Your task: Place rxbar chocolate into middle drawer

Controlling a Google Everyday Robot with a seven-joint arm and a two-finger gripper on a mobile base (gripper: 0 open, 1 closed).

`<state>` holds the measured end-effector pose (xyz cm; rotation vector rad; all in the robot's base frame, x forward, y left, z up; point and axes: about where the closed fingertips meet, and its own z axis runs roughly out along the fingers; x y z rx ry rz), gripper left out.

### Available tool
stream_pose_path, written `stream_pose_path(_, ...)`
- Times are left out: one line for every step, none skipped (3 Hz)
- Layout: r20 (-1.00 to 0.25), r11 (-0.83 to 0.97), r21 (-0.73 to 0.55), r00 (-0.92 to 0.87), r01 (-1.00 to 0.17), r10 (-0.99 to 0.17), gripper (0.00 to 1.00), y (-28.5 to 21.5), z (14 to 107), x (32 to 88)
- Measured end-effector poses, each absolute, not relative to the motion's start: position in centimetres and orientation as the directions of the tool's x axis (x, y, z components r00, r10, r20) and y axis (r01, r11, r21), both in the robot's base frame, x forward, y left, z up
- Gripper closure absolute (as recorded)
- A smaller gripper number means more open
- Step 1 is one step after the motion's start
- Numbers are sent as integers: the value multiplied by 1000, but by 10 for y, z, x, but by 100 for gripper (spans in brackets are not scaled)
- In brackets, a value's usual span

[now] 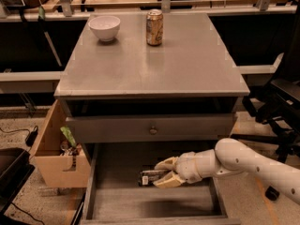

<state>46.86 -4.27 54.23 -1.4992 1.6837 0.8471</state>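
The middle drawer [140, 203] is pulled out below the grey drawer front, showing its bare grey plank floor and low side walls. The rxbar chocolate [149, 177], a flat black glossy bar with a small white label, lies level just above the drawer floor near its middle. My gripper [160, 172] reaches in from the right on a white arm, low inside the drawer. Its pale fingers [165, 163] are opening around the bar's right end.
A gold soda can [154, 27] and a white bowl [104, 27] stand at the back of the cabinet top. A grey drawer front with a round knob [153, 130] is above the open drawer. A pale tan wooden box [55, 157] stands at the left. A black chair [280, 102] is at the right.
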Motion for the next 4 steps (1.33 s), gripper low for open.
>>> stream_pose_path(-850,106,14,-67,-994,-522,60,-41,542,468)
stream_pose_path(-851,102,15,-67,-995,-521,35,-40,542,467)
stream_pose_path(-851,99,17,-66,-995,-520,12,-38,541,466)
stream_pose_path(-852,96,18,-66,-995,-520,0,-37,541,466)
